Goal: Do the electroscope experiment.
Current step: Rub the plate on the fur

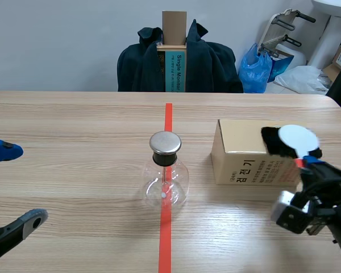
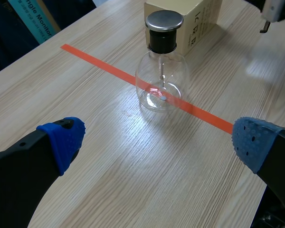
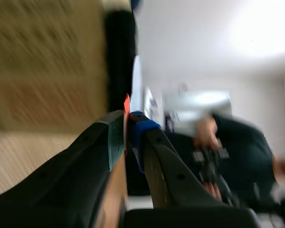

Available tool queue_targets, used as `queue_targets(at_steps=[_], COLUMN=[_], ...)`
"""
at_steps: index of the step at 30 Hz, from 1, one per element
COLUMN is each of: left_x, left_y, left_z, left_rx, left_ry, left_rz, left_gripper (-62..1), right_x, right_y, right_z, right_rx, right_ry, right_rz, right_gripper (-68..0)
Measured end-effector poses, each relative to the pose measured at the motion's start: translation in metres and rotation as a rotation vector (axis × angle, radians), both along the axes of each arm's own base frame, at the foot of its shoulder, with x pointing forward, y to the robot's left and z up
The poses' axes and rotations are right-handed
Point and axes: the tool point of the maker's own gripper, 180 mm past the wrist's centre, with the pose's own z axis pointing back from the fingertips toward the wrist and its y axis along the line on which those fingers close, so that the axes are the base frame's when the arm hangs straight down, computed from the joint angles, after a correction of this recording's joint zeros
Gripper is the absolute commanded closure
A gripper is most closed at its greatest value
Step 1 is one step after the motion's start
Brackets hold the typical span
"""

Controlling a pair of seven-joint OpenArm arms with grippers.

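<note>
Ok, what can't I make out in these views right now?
Scene view: the white disc in the right tool covers part of the black fur on the box; contact unclear.
Right wrist view: the disc shows only edge-on; the box is blurred to a smear.
Scene and left wrist views: the leaves inside the flask are too small, with red tape behind.
</note>
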Motion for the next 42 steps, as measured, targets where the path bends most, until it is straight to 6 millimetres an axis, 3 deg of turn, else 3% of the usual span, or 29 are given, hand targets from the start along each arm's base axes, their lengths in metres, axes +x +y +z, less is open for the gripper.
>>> queue_targets(at_steps=[2, 7, 12, 13, 17, 19, 21, 23, 27, 29, 30, 33, 34, 37, 38, 42], left_x=[0.0, 0.0, 0.0, 0.0, 0.0, 0.0, 0.0, 0.0, 0.0, 0.0, 0.0, -0.001, -0.001, -0.001, -0.001, -0.001], left_y=[0.0, 0.0, 0.0, 0.0, 0.0, 0.0, 0.0, 0.0, 0.0, 0.0, 0.0, -0.001, -0.001, 0.0, 0.0, 0.0], left_z=[0.0, 0.0, 0.0, 0.0, 0.0, 0.0, 0.0, 0.0, -0.001, -0.001, -0.001, -0.002, -0.003, -0.004, -0.004, -0.004], left_rx=[0.0, 0.0, 0.0, 0.0, 0.0, 0.0, 0.0, 0.0, 0.001, -0.001, -0.001, -0.008, -0.005, 0.003, 0.003, 0.003], left_ry=[0.0, 0.001, 0.001, 0.001, 0.001, 0.001, 0.001, 0.001, 0.002, 0.003, 0.004, 0.006, 0.009, 0.015, 0.015, 0.015], left_rz=[0.0, 0.0, 0.0, 0.0, 0.0, 0.0, 0.0, 0.0, 0.0, 0.003, 0.006, 0.012, 0.013, 0.014, 0.014, 0.014], left_gripper=[-62.3, -62.3, -62.3, -62.3, -62.3, -62.3, -62.3, -62.3, -62.3, -62.3, -62.3, -62.3, -62.3, -62.3, -62.3, -62.3], right_x=[0.001, -0.006, 0.0, -0.001, -0.009, -0.006, -0.002, -0.002, -0.014, -0.016, -0.013, -0.004, -0.004, -0.016, -0.016, -0.003], right_y=[-0.01, 0.035, -0.01, -0.01, 0.032, 0.026, 0.005, 0.0, 0.046, 0.053, 0.048, 0.008, 0.009, 0.045, 0.05, 0.017], right_z=[0.002, -0.003, -0.006, -0.005, -0.01, -0.012, -0.014, -0.015, -0.02, -0.022, -0.023, -0.025, -0.024, -0.021, -0.022, -0.019], right_rx=[-0.003, 0.004, 0.019, 0.012, 0.013, 0.025, 0.03, 0.024, 0.025, 0.032, 0.032, 0.023, 0.018, 0.006, 0.004, 0.001], right_ry=[-0.008, 0.016, 0.018, 0.02, 0.068, 0.07, 0.073, 0.079, 0.128, 0.132, 0.133, 0.129, 0.127, 0.132, 0.134, 0.097], right_rz=[-0.042, 0.187, -0.099, -0.076, 0.21, 0.141, -0.003, -0.022, 0.287, 0.303, 0.261, 0.004, 0.03, 0.293, 0.307, 0.061], right_gripper=[-0.8, -0.8, -0.8, -0.8, -0.8, -0.8, -0.8, -0.8, -0.8, -0.8, -0.8, -0.8, -0.8, -0.8, -0.8, -0.8])
